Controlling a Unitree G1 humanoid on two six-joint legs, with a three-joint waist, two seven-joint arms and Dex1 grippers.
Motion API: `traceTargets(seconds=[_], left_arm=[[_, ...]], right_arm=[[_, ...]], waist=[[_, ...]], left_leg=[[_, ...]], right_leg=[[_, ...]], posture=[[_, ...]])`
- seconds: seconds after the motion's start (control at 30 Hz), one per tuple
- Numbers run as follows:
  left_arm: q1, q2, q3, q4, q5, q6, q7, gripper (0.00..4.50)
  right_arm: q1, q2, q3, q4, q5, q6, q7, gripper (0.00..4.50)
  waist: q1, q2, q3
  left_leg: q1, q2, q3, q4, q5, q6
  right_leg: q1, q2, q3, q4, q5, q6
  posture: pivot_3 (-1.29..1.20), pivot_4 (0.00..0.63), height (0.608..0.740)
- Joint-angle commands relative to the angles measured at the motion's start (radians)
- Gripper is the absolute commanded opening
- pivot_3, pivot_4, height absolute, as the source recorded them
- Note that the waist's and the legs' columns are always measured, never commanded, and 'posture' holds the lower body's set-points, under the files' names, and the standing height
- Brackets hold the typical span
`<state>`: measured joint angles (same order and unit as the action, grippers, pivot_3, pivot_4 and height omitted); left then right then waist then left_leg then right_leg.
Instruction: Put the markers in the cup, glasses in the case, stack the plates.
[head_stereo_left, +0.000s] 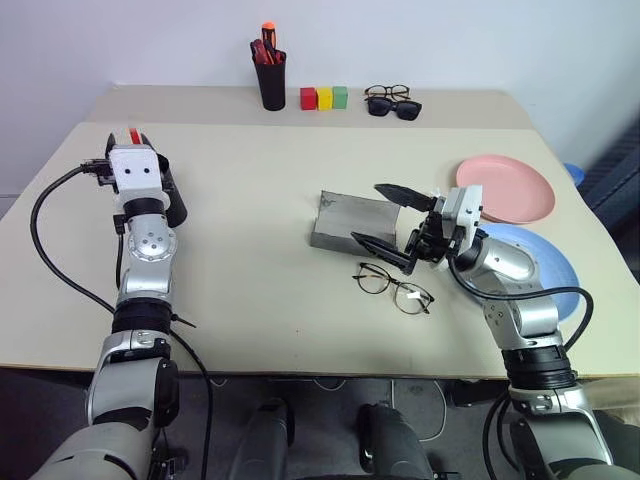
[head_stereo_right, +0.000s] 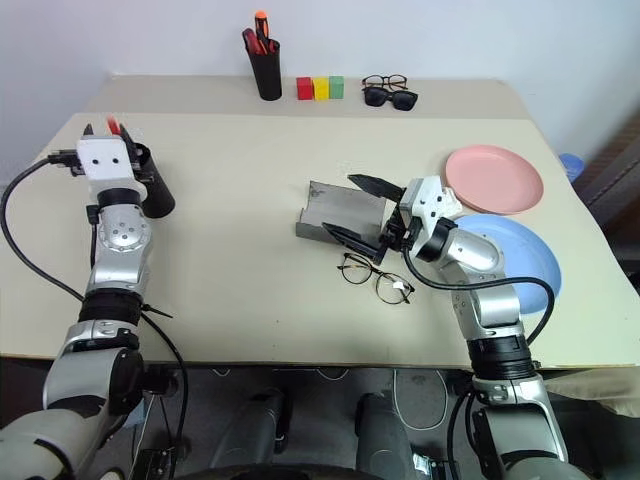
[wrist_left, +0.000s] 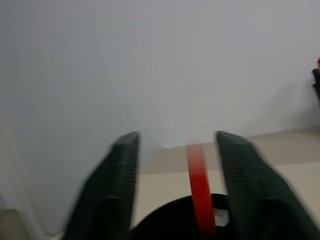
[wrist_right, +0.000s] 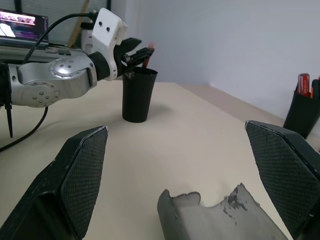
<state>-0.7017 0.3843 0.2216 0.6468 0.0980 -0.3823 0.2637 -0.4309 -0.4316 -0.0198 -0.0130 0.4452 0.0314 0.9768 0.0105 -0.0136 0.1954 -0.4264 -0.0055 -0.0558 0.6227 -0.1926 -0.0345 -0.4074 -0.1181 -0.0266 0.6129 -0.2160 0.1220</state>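
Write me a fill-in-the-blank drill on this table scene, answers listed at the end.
1. The red-capped marker stands in the black ____.
2. The glasses lie on the table just in front of the grey ____.
3. The pink plate lies beside the ____ plate.
4. The right pincer is ____.

Answers: cup; case; blue; open

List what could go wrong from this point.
1. The red-capped marker stands in the cup between the left end effector's parted fingers; a careless withdrawal might drag it out or tip the cup.
2. The right end effector hangs wide open over the open case; it could shove the case.
3. The glasses lie close beside the right arm and might be swept away.
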Motion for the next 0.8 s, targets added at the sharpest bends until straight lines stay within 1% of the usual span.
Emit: traceTargets(seconds=[0.03, 0.07, 0.1, 0.13, 0.2, 0.27, 0.33, 0.43, 0.5, 0.67, 0.8], left_arm=[[0.019, -0.035, 0.005, -0.17, -0.117, 0.019, -0.108, 2.61], [0.028, -0.043, -0.013, -0.242, -0.147, 0.083, -0.157, 2.61], [0.033, -0.036, -0.057, -0.333, -0.181, 0.205, -0.249, 2.61], [0.032, -0.012, -0.113, -0.413, -0.21, 0.336, -0.36, 2.61], [0.012, 0.065, -0.254, -0.55, -0.293, 0.561, -0.659, 2.61], [-0.025, 0.103, -0.326, -0.594, -0.362, 0.729, -0.825, 2.61], [-0.079, 0.128, -0.382, -0.562, -0.376, 0.858, -0.938, 2.61], [-0.165, 0.132, -0.473, -0.439, -0.36, 0.83, -1.161, 2.61], [-0.221, 0.125, -0.535, -0.328, -0.31, 0.777, -1.264, 2.61], [-0.366, 0.048, -0.624, 0.004, -0.198, 0.596, -1.432, 2.61], [-0.46, -0.021, -0.658, 0.231, -0.1, 0.471, -1.466, 2.61]], right_arm=[[0.007, -0.013, -0.033, -0.044, 0.007, -0.015, -0.016, 4.5], [0.011, -0.016, -0.036, -0.048, 0.008, -0.012, -0.019, 4.5], [0.02, -0.022, -0.042, -0.056, 0.01, -0.006, -0.024, 4.5], [0.029, -0.029, -0.047, -0.065, 0.011, 0.0, -0.029, 4.5], [0.058, -0.051, -0.063, -0.086, 0.012, 0.012, -0.037, 4.5], [0.099, -0.074, -0.086, -0.116, 0.015, 0.024, -0.048, 4.5], [0.143, -0.095, -0.111, -0.15, 0.02, 0.035, -0.065, 4.5], [0.235, -0.123, -0.16, -0.213, 0.021, 0.044, -0.094, 4.5], [0.28, -0.132, -0.187, -0.25, 0.024, 0.052, -0.116, 4.5], [0.37, -0.137, -0.232, -0.338, 0.02, 0.063, -0.175, 4.5], [0.426, -0.132, -0.249, -0.403, 0.016, 0.069, -0.219, 4.5]], waist=[[0.0, 0.0, 0.0], [0.0, 0.0, 0.0], [0.0, 0.0, 0.0], [0.002, 0.0, 0.0], [0.001, 0.0, 0.0], [0.002, 0.0, 0.0], [0.0, 0.0, 0.0], [-0.007, 0.001, 0.0], [-0.015, 0.001, 0.0], [-0.021, 0.0, 0.0], [-0.016, -0.001, 0.001]], left_leg=[[0.0, 0.0, 0.0, 0.0, 0.0, 0.0], [0.0, 0.0, 0.0, 0.0, 0.0, 0.0], [0.0, 0.0, 0.0, 0.0, 0.0, 0.0], [0.0, 0.0, 0.0, 0.0, 0.0, 0.0], [-0.001, 0.0, 0.0, 0.0, 0.001, -0.001], [-0.001, 0.0, 0.0, 0.0, 0.001, -0.001], [-0.001, 0.0, 0.0, 0.0, 0.001, -0.001], [0.0, 0.0, 0.0, -0.001, 0.001, -0.001], [0.0, 0.001, 0.0, -0.001, 0.001, -0.001], [-0.001, 0.001, 0.0, 0.0, 0.001, -0.001], [-0.003, 0.0, -0.001, 0.0, 0.0, 0.0]], right_leg=[[0.0, 0.0, 0.0, 0.0, 0.0, 0.0], [0.0, 0.0, 0.0, 0.0, 0.0, 0.0], [0.0, 0.0, 0.0, 0.0, 0.0, 0.0], [0.0, 0.0, 0.0, 0.0, 0.0, 0.0], [0.0, 0.0, 0.0, 0.0, 0.0, 0.0], [0.0, 0.0, 0.0, -0.001, 0.0, -0.001], [0.001, 0.0, 0.0, -0.002, -0.002, -0.003], [0.0, 0.0, 0.0, -0.001, -0.003, -0.004], [0.0, 0.0, 0.0, 0.0, -0.003, -0.004], [0.0, 0.0, 0.0, -0.001, -0.004, -0.003], [-0.001, 0.0, -0.001, -0.003, -0.004, -0.003]], posture=[[0.0, 0.15, 0.74], [0.0, 0.15, 0.74], [0.0, 0.15, 0.74], [0.0, 0.15, 0.74], [0.0, 0.15, 0.74], [0.0, 0.15, 0.74], [0.0, 0.15, 0.74], [0.0, 0.15, 0.74], [0.0, 0.15, 0.74], [0.0, 0.15, 0.74], [0.0, 0.15, 0.74]])
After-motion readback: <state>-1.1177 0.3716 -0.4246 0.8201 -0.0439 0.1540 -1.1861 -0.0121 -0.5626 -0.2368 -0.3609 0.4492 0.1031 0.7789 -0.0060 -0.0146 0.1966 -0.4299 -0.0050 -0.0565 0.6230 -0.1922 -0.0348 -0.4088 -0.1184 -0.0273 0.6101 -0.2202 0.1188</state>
